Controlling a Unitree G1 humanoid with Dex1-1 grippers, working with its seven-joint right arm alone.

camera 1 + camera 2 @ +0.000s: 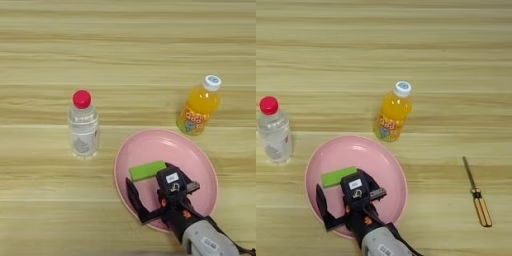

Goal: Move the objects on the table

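A large round pink plate point(197, 165) lies on the tan wooden table point(125, 50), in the lower middle. A small flat bright-green block point(147, 170) rests flat on the plate's left part. My right gripper point(148, 183) comes in from the bottom edge on a silver forearm and hovers over the plate, open, its two black fingers point(134, 197) spread wide. One fingertip stands just left of the block's left end, the other by its right end. In the right eye view the block point(338, 176) lies just ahead of the gripper point(336, 187).
A clear water bottle point(83, 127) with a red cap stands left of the plate. An orange juice bottle point(199, 107) with a white cap stands behind the plate's right side. A small tool with a wooden handle point(478, 197) lies on the table to the right.
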